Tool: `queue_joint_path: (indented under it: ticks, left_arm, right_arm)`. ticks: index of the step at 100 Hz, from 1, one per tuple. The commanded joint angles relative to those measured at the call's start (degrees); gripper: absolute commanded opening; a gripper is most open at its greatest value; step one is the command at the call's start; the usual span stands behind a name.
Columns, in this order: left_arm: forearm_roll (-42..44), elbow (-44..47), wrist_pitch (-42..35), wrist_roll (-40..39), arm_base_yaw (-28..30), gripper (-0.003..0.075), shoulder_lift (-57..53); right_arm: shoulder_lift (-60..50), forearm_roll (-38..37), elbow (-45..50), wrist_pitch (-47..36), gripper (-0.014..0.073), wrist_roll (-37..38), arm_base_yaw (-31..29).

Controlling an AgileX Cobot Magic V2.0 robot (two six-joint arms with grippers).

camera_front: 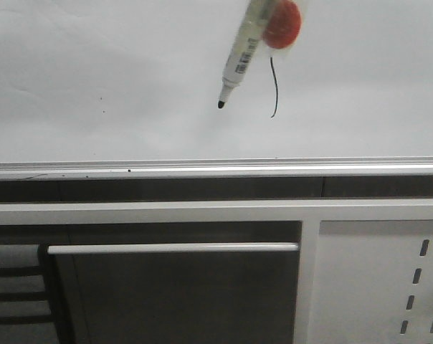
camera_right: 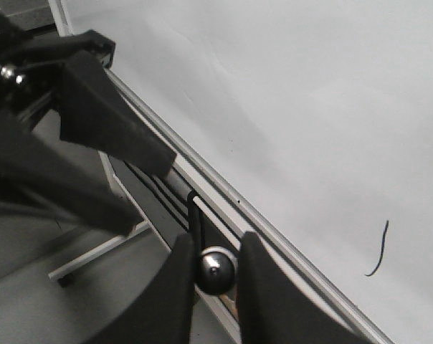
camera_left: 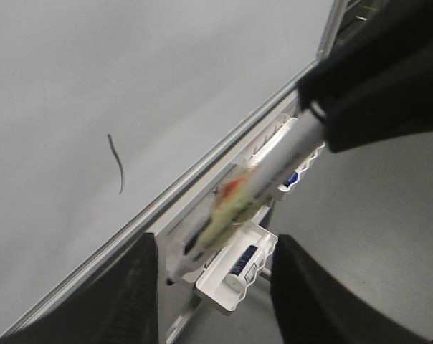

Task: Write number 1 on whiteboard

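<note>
The whiteboard (camera_front: 94,72) fills the upper front view, above its silver rail (camera_front: 202,170). On it is the number 1 (camera_front: 274,86), a thin black curved stroke, also seen as the stroke (camera_left: 117,161) and the stroke (camera_right: 378,251). A white marker (camera_front: 239,57) hangs slanted, its black tip just left of the stroke's lower end. A red-orange blob (camera_front: 282,23) sits at its upper part. My right gripper (camera_right: 216,251) is shut on the marker's round rear end (camera_right: 215,269). My left gripper (camera_left: 215,244) is open, with nothing between its fingers.
A white tray (camera_left: 218,290) holding a spare blue-labelled marker (camera_left: 246,261) hangs below the rail. Under the board are a dark panel with a silver bar (camera_front: 173,248) and a grey slotted metal panel (camera_front: 374,287). The left arm (camera_right: 109,122) looms beside my right gripper.
</note>
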Motion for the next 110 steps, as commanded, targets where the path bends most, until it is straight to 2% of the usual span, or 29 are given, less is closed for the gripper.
queue_joint_path:
  ticks: [1,27,70,80,93,110]
  left_arm:
    - [-1.18,-1.64,-1.21,1.61,-1.73,0.0424,-0.70]
    - [-0.84,-1.64,-1.89,3.09,-2.88,0.0420,0.86]
    - [-1.24,-1.64,-3.95,4.63,-2.88,0.0416,3.15]
    - [-1.24,-1.64,-4.55,4.63,-2.88,0.0365,3.15]
    - [-1.36,-1.64,-4.31,4.63,-2.88,0.0254,3.15]
    - [-1.36,-1.64,-4.31,4.63,-2.88,0.0182,3.15]
  right_arm:
    - [1.87,0.48,-4.39,-0.75,-0.0043,-0.29,0.01]
    - [5.47,0.81,-11.25,6.99,-0.0043,-0.29,0.01]
    - [5.55,2.04,-14.41,14.42,-0.0043,-0.29,0.01]
    - [5.55,2.50,-14.54,14.31,-0.0043,-0.29,0.01]
    - [5.55,3.80,-14.54,14.31,-0.0043,-1.01,0.01]
    - [6.23,6.28,-14.54,14.58,-0.0043,-2.44,0.01]
